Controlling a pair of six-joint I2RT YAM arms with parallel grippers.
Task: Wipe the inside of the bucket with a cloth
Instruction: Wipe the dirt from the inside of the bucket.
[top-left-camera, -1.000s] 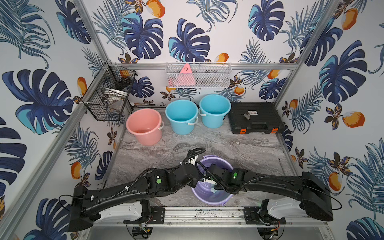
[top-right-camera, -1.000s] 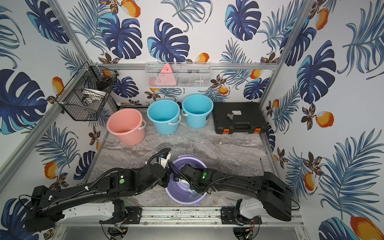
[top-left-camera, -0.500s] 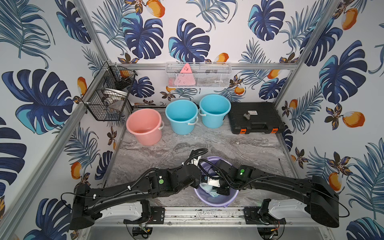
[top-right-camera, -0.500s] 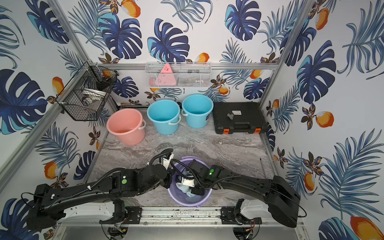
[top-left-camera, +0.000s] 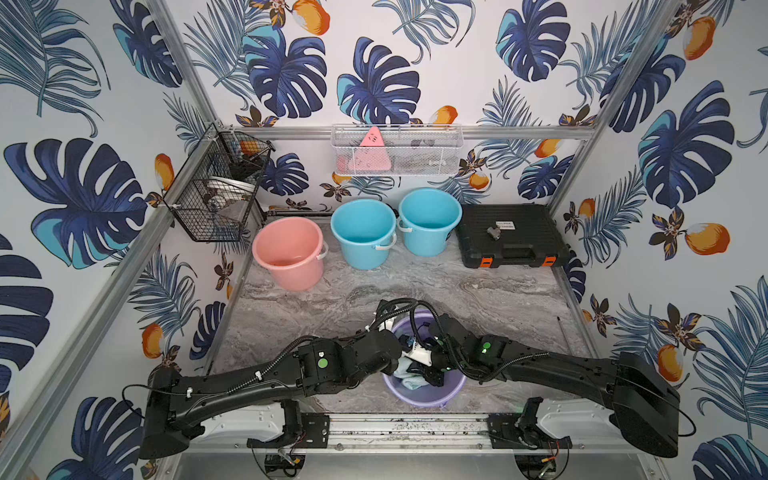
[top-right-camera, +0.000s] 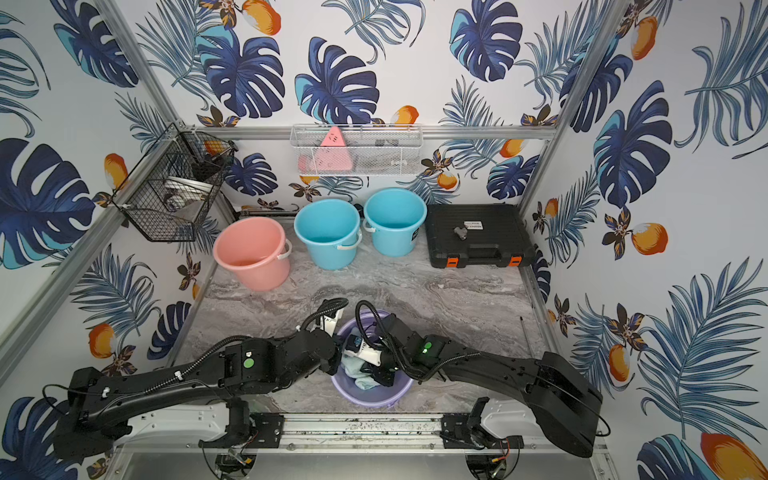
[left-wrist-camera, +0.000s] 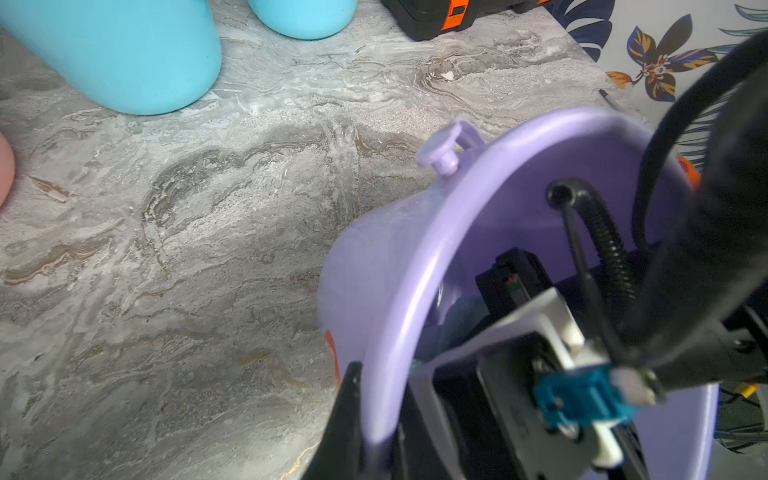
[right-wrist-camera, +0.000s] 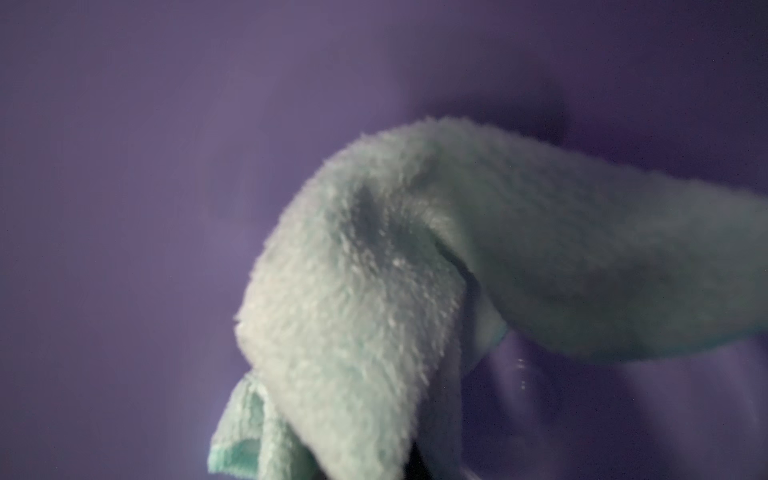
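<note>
right wrist cam: right gripper (top-left-camera: 432, 374) squeezes cloth (right-wrist-camera: 374, 270) inside bucket (right-wrist-camera: 124, 166); left gripper (left-wrist-camera: 376, 399) pinches its rim. push too hard n bucket cd tip, or cloth slips.

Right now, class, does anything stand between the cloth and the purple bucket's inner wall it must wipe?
Nothing visible does. The cloth hangs inside the purple bucket, bare wall just behind it; whether they touch is unclear.

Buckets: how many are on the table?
4: a pink bucket, a blue bucket beside it, a second blue bucket next along the back, and a purple bucket in front.
</note>
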